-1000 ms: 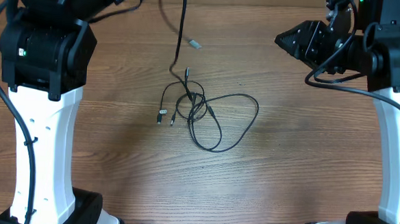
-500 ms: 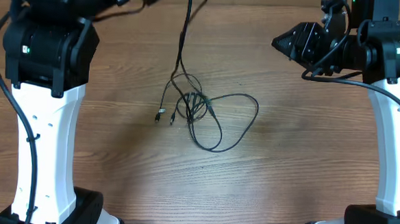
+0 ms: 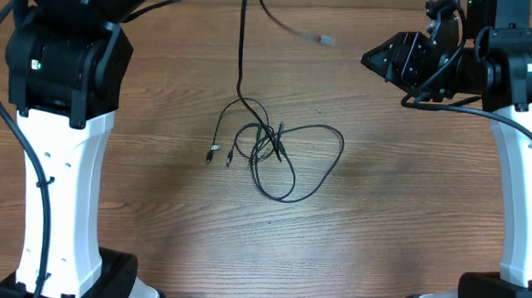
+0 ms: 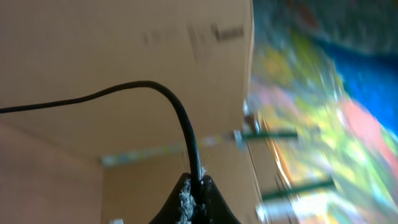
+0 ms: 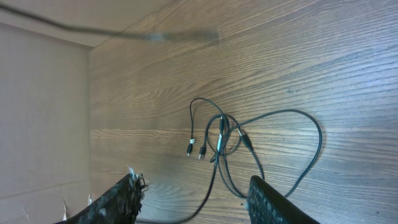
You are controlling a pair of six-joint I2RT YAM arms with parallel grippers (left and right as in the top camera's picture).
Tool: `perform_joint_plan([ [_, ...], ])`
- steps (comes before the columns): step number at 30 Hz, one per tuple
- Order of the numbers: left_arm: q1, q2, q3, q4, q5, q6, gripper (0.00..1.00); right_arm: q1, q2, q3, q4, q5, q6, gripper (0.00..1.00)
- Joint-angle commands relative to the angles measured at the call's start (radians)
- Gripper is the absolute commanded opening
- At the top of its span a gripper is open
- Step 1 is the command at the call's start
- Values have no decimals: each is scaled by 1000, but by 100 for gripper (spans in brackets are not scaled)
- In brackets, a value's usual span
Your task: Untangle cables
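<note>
Lifted strand (image 3: 242, 47) has climbed higher, its plug (image 3: 325, 40) swinging right.
My left end effector (image 4: 196, 185) stays clamped on that strand; my right end effector (image 5: 194, 180) waits, jaws apart; the tangle (image 3: 275, 154) on the counter (image 3: 399, 220) looks looser.

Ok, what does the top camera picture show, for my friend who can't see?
A knot of thin black cables lies in the middle of a wooden table. One strand runs from it straight to the top edge, and the right gripper hovers off to the side, touching nothing.
</note>
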Motion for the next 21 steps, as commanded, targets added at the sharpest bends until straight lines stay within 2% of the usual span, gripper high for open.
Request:
perform_joint_plan([
  [1,-6,51,11,8,-254,56,4,0,-3,3,-4,7,-10,53],
  [7,-5,172,11,122,-312,127,4,0,-3,3,-13,7,-10,53],
  [15,29,338,11,555,-329,161,4,0,-3,2,-41,8,-34,53],
  [18,63,365,11,563,-341,161,4,0,-3,2,-45,43,-40,53],
  [21,105,387,11,503,-350,161,4,0,-3,2,-44,61,-40,54],
])
